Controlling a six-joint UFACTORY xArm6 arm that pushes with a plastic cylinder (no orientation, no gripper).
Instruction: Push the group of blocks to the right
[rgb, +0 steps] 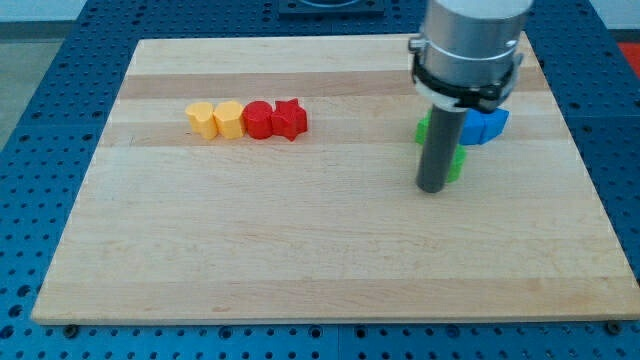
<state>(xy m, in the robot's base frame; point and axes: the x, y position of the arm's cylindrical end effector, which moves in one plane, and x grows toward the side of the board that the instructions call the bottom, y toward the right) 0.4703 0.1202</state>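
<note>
Board (330, 270) of pale wood fills most of the view, lying on a blue perforated table (40, 120) that shows round all its edges. Arm (470, 45) comes down from the view's top right, a fat grey cylinder w/ a black ring, ending in the dark rod. My tip (432, 188) sits on the board just below and to the view's left of the right-hand cluster. No gripper on this rig, just the rod, so nothing open, shut or held.

Group on the view's left, upper part of the board: four blocks in a tight row, each touching the next. From the view's left: yellow block (202, 119), heart-shaped; second yellow block (229, 119), roughly hexagonal; red block (258, 119), rounded, approx. a cylinder; red star block (289, 119) at the row's right end. Row is well apart from the tip, w/ bare wood between.

Right-hand cluster is partly hidden by the arm. Two blue blocks poke out to the rod's right; shapes can't be made out. Green block (455, 165) shows as a sliver touching the rod's right side near the tip. Another bit of green (422, 128) shows at the rod's left, higher up; can't tell if it's a separate block.

No containers on the board.
</note>
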